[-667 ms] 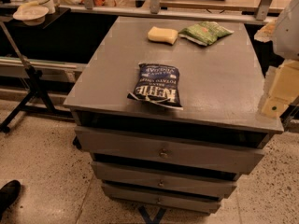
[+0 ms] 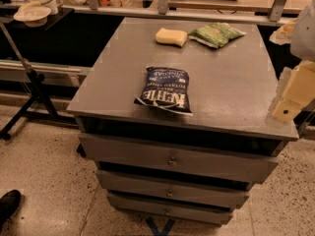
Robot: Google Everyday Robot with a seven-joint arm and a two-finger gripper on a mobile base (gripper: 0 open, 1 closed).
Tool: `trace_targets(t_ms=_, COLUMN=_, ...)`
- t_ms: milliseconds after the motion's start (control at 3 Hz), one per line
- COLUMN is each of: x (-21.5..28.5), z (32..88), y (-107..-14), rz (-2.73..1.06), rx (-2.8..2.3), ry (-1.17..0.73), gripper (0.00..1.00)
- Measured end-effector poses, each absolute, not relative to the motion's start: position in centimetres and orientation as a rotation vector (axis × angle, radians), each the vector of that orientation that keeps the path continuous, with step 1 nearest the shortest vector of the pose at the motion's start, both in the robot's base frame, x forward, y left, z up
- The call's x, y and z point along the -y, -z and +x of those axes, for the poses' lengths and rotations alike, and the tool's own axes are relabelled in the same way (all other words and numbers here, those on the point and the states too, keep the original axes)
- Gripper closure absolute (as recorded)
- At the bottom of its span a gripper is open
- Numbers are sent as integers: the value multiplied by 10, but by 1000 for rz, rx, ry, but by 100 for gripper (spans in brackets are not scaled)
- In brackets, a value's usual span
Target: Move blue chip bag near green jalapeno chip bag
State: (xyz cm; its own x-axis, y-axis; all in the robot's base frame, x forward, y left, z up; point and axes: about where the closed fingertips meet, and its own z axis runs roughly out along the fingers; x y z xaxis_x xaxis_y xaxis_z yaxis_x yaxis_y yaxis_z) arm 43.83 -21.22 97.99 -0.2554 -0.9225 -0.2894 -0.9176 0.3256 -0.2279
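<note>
The blue chip bag (image 2: 165, 90), dark navy with white "KETTLE" lettering, lies flat near the front edge of the grey cabinet top (image 2: 236, 77). The green jalapeno chip bag (image 2: 215, 34) lies at the far right of the top. My gripper (image 2: 290, 100) is at the right edge of the view, above the cabinet's front right corner, well to the right of the blue bag and apart from it. It holds nothing that I can see.
A pale yellow sponge-like block (image 2: 171, 37) lies just left of the green bag. The cabinet has drawers (image 2: 172, 160) below. A black stand (image 2: 29, 82) with white dishes (image 2: 32, 14) is at the left. A rail (image 2: 162, 6) runs behind.
The view has not shifted. The bags and the block lie where they were. My gripper stays at the right edge.
</note>
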Motion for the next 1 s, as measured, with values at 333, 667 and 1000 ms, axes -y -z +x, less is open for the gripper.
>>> trace_targets(t_ms=333, x=212, z=437, y=-947, rz=-1416, rx=-2279, ry=-176, gripper=0)
trace_targets(t_ms=667, x=203, z=427, y=-905, rz=-1231, rx=-2235, ry=-364, gripper=0)
trace_targets(t_ms=1000, x=181, z=427, y=-876, rz=-1117, rx=-2073, ry=-489, gripper=0)
